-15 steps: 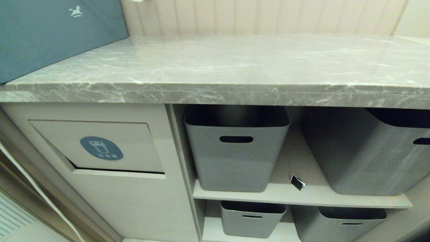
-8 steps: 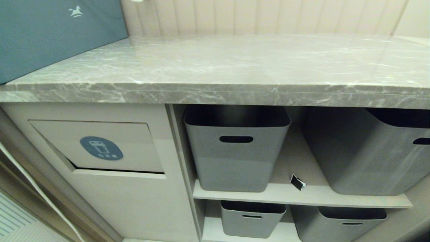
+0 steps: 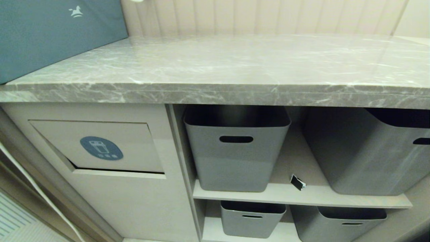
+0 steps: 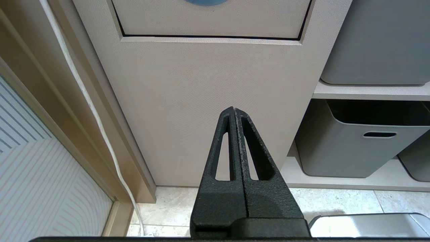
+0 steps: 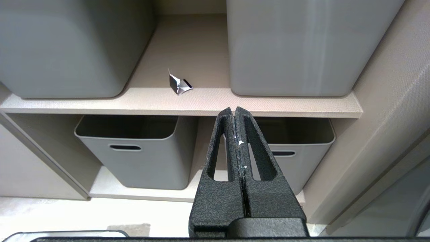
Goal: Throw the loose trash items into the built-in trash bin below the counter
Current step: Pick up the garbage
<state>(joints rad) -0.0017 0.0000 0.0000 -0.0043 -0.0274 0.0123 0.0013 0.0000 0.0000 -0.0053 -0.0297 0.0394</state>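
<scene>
Both tools pressed closed, empty: left tool (image 4: 234,109) w/ right tool (image 5: 234,109).

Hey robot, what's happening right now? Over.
Both grippers, left and right, shut, empty. Black scrap on shelf between grey tubs. Bin flap unobstructed.

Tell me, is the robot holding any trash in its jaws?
No. Both the left gripper and right gripper are shut on nothing. The black scrap lies on the shelf.

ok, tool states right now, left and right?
Left tool: closed, holding nothing, in front of the built-in trash bin.
Right tool: closed, holding nothing, below the shelf edge.
</scene>
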